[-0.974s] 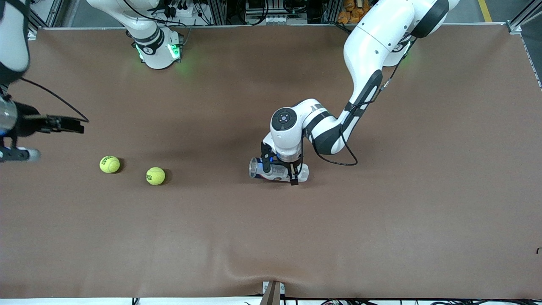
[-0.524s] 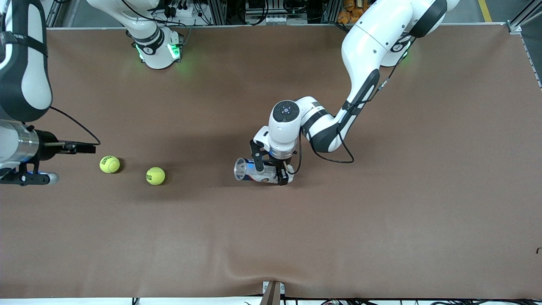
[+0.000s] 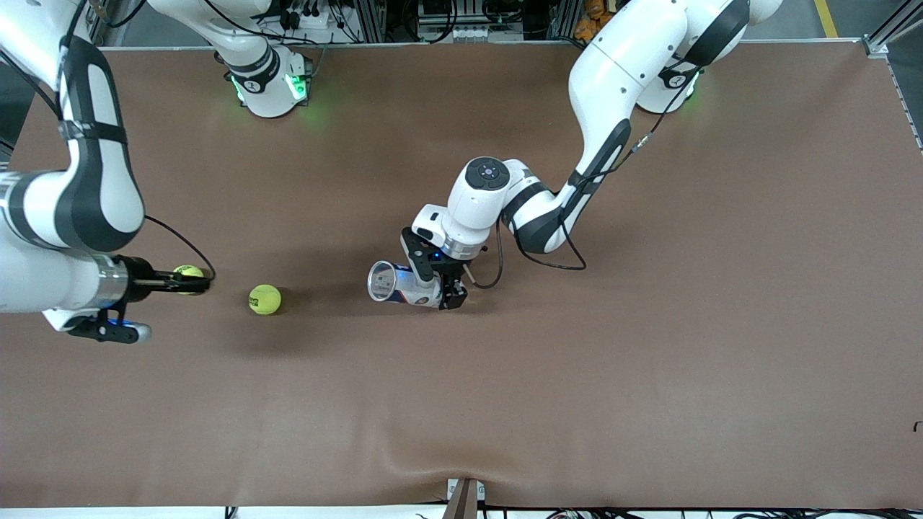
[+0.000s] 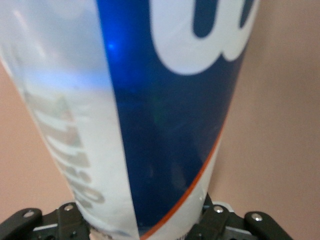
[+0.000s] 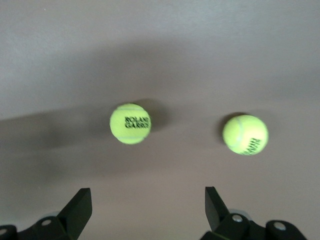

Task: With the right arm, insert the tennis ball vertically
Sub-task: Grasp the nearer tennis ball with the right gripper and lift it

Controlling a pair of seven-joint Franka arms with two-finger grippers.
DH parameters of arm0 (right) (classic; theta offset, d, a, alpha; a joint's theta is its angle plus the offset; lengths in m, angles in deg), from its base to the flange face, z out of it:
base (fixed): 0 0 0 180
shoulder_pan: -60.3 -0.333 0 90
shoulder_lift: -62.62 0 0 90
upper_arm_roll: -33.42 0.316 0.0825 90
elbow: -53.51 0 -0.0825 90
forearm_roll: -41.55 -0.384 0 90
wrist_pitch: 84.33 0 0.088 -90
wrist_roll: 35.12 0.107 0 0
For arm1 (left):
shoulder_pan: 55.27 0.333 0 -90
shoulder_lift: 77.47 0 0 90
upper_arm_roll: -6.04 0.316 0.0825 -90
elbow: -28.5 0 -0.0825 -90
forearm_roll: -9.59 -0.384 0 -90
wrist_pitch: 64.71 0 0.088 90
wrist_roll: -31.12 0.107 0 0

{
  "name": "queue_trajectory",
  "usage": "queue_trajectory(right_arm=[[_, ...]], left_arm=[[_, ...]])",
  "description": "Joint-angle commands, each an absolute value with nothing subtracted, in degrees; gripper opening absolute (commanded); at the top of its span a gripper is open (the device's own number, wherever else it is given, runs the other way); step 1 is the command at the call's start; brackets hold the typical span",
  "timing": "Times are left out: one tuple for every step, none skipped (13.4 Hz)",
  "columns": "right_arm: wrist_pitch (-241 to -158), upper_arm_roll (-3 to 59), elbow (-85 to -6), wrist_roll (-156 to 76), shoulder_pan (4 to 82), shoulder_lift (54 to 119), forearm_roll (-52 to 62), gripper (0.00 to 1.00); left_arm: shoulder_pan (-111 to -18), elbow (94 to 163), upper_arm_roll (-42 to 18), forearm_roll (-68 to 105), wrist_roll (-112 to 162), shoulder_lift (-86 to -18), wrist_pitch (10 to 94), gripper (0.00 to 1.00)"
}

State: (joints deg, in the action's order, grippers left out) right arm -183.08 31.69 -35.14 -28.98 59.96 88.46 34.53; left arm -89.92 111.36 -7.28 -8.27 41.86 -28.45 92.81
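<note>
**Right arm lines up on a ball while the left holds the can**

The right gripper [image 3: 191, 282] hangs over the tennis ball nearest the right arm's end [image 3: 189, 271] of the tabletop [image 3: 649, 360], its jaws spread wide and holding nothing; the right wrist view shows both fingers apart with that ball [image 5: 130, 123] ahead of them. A second tennis ball [image 3: 265, 299] lies just beside the first, toward the middle of the tabletop and slightly nearer the front camera.

The left gripper [image 3: 433, 277] is clenched on the ball can [image 3: 404, 287], a clear tube with a blue-and-white label [image 4: 165, 100], near the tabletop's middle. The can's long axis runs close to horizontal, and its open mouth [image 3: 380, 280] points toward the right arm's end, at the balls. It is held clear of the tabletop.

To do this step well, I judge the right gripper should centre on one ball before descending, keeping the neighbouring ball outside its jaws, and close across the ball's widest part. For a vertical insertion the can likely needs standing mouth-up first, since it now points sideways.
</note>
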Motion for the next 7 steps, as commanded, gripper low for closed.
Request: queue_trajectory(right_arm=[[-190.38, 31.57, -41.20, -22.49, 57.32, 88.02, 33.47, 1.00], [-194.77, 31.57, -44.28, -22.20, 57.14, 88.02, 33.47, 1.00], [-198.73, 31.57, -46.83, -22.20, 56.35, 88.02, 33.47, 1.00], [-201.64, 31.57, -48.77, -22.20, 55.13, 88.02, 33.55, 1.00], [-202.28, 31.57, -49.40, -22.20, 54.86, 88.19, 33.64, 1.00], [-202.28, 31.49, -49.58, -22.11, 54.68, 88.98, 33.99, 1.00], [-202.46, 31.49, -49.67, -22.11, 54.76, 90.03, 33.99, 1.00]], left_arm=[[-90.07, 111.47, -7.05, -7.20, 39.39, -27.47, 98.22, 0.76], [-90.07, 111.47, -7.05, -7.20, 38.43, -27.12, 99.72, 0.76], [-90.16, 111.47, -7.05, -6.94, 37.02, -26.85, 101.73, 0.76], [-90.68, 111.56, -7.05, -6.50, 35.88, -26.24, 104.71, 0.77], [-90.95, 111.65, -7.05, -5.98, 35.43, -25.63, 107.96, 0.77], [-91.13, 111.56, -7.05, -5.54, 35.34, -24.40, 111.39, 0.77], [-91.39, 111.56, -7.05, -5.18, 35.25, -23.26, 114.82, 0.77]])
